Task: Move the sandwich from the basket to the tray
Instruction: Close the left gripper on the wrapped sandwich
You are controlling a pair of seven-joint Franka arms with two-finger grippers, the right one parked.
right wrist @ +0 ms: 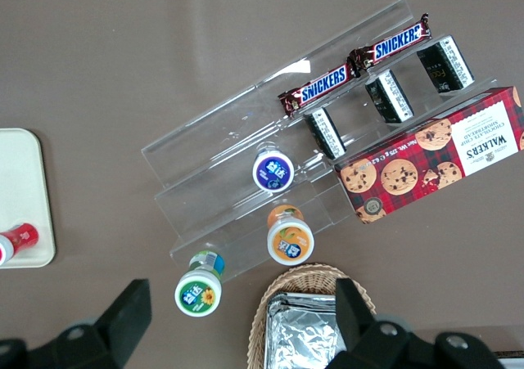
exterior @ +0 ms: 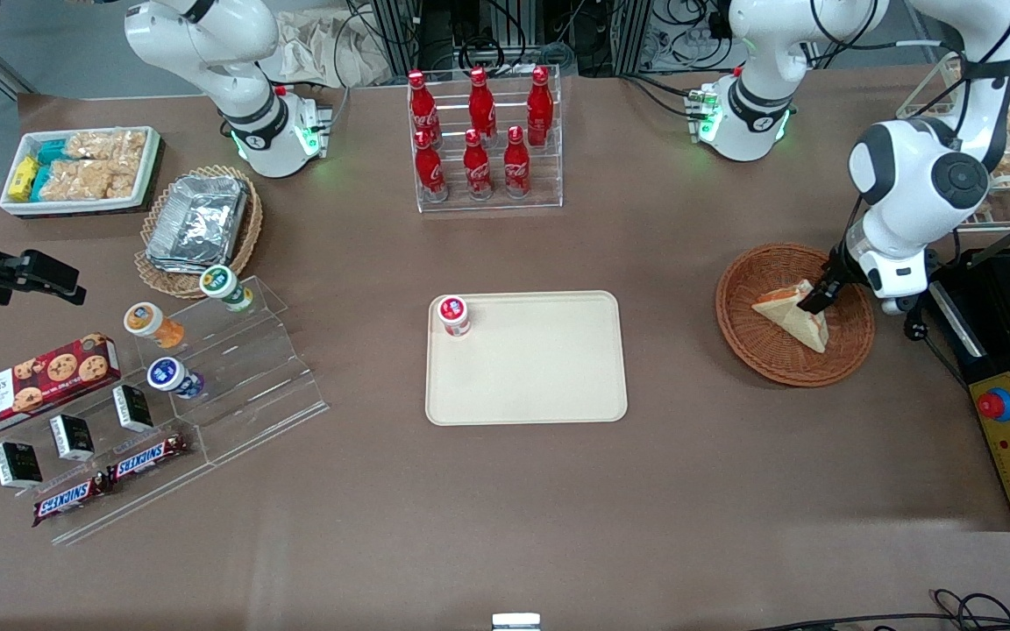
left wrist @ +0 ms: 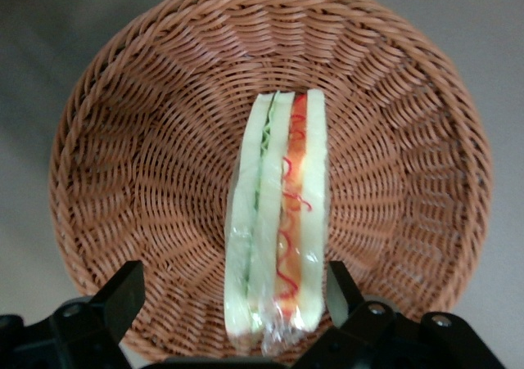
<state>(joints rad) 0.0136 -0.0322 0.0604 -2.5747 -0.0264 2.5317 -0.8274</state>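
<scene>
Brown desk (exterior: pixel 698 491), cluttered at both ends. Left arm's hand (left wrist: pixel 233 308) is above the round reddish-brown woven wicker basket (left wrist: pixel 123 181), fingers (left wrist: pixel 115 297) spread wide over the triangular white-bread sandwich (left wrist: pixel 278 222), nothing gripped yet, apparently set to pinch its flat faces. Sandwich stands on edge, filling edge up, long axis running between the fingers. Cream-beige rectangular tray (exterior: pixel 558 386) sits well apart, toward the desk's middle.

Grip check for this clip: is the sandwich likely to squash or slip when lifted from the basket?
Probably squashable: sandwich shows soft bread layers. Its glossy clear wrap may slip. The open gripper hovers above it in the basket.
</scene>
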